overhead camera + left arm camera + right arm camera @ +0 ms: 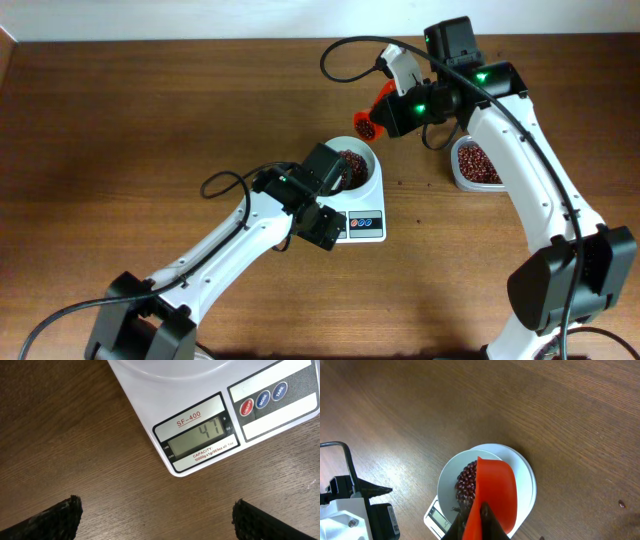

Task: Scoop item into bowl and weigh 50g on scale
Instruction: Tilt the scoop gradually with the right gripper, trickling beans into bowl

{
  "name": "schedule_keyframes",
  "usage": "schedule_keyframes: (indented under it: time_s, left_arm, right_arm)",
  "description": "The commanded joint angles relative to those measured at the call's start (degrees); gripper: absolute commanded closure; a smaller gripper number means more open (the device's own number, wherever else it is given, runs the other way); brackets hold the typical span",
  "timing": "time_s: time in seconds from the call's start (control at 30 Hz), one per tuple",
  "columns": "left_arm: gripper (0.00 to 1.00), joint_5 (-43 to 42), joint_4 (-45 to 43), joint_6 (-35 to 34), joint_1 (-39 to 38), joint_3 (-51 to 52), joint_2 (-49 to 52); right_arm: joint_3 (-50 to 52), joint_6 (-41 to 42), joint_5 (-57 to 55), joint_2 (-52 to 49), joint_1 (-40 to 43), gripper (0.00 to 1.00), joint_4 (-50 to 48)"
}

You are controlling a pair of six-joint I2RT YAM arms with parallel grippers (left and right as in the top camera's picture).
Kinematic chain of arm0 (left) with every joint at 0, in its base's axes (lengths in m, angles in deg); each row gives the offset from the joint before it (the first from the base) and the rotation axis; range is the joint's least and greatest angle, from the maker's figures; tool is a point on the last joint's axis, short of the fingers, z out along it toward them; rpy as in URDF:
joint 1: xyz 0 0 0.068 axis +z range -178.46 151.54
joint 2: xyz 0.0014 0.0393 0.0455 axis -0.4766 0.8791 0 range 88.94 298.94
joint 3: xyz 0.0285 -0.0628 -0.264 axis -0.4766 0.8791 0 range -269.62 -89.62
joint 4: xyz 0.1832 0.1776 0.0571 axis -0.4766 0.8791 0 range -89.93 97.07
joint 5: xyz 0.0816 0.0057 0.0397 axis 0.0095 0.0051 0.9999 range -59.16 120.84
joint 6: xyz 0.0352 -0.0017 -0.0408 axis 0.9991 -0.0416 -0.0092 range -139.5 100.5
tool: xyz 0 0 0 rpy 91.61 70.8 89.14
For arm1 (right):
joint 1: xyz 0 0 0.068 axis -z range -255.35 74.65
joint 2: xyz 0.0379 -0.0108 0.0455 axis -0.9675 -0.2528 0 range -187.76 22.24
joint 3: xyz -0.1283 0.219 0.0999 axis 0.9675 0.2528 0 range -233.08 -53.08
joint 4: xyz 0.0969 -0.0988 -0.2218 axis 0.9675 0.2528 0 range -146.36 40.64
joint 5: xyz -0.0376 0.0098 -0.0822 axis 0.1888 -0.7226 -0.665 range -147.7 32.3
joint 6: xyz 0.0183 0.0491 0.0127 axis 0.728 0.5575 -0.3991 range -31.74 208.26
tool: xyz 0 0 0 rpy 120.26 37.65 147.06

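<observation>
Left fingers (55, 517): spread wide, holding nothing, over the bench (75, 435) just near of the scale (145, 405).
Right fingers (487, 522): clamped on the handle of the orange scoop (495, 487).
Scoop axis: runs from those fingers out over the bowl (447, 472), mouth facing up above it.
Beans (466, 482): heaped in the bowl on the scale; display shows 47.
Nearer arm: left, just near of the scale.

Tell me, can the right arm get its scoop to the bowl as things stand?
Likely yes. The right gripper, shut on the orange scoop, holds it over the open bowl in its wrist view; the left gripper stands open beside the scale, clear of that path.
</observation>
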Motion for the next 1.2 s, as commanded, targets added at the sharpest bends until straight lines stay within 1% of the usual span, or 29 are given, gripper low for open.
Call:
schedule_keyframes:
  time_s: [0.0,0.1,0.13,0.17,0.2,0.23,0.27,0.3,0.33,0.37,0.43,1.1,1.17]
  left_arm:
    - [0.01,0.48,-0.09,0.72,0.35,0.52,0.31]
    - [0.01,0.48,-0.09,0.72,0.35,0.52,0.31]
    - [0.01,0.48,-0.09,0.72,0.35,0.52,0.31]
    - [0.01,0.48,-0.09,0.72,0.35,0.52,0.31]
    - [0.01,0.48,-0.09,0.72,0.35,0.52,0.31]
    - [0.01,0.48,-0.09,0.72,0.35,0.52,0.31]
    - [0.01,0.48,-0.09,0.72,0.35,0.52,0.31]
    - [0.01,0.48,-0.09,0.72,0.35,0.52,0.31]
    - [0.01,0.50,-0.09,0.72,0.35,0.52,0.31]
    - [0.01,0.48,-0.09,0.72,0.35,0.52,0.31]
    - [0.01,0.48,-0.09,0.72,0.35,0.52,0.31]
    - [0.01,0.50,-0.09,0.72,0.35,0.52,0.31]
    - [0.01,0.50,-0.09,0.72,0.35,0.52,0.31]
  right_arm:
    - [-1.36,0.04,-0.17,1.14,-0.61,0.96,-0.22]
    - [-1.36,0.72,-1.51,1.14,-0.61,0.96,-0.15]
    - [-1.36,-0.13,0.85,1.14,-0.63,0.96,0.15]
    - [-1.36,-2.80,3.02,1.14,-0.63,0.96,0.66]
    - [-1.36,-1.57,-0.55,1.14,-0.61,0.96,0.59]
    - [-1.36,1.51,-4.50,1.11,-0.61,0.96,0.39]
    - [-1.36,0.48,-3.63,1.11,-0.63,0.96,0.46]
    - [-1.36,-4.09,0.20,1.11,-0.63,0.96,1.03]
    - [-1.36,-4.72,0.20,1.11,-0.61,0.96,0.90]
    - [-1.36,-1.11,-1.64,1.11,-0.61,0.96,0.61]
    - [-1.36,-1.66,-0.04,1.11,-0.61,0.96,0.59]
    - [-1.36,-1.42,-0.07,1.05,-0.55,0.96,0.00]
    - [-1.36,0.61,-0.07,1.05,-0.50,0.96,-0.07]
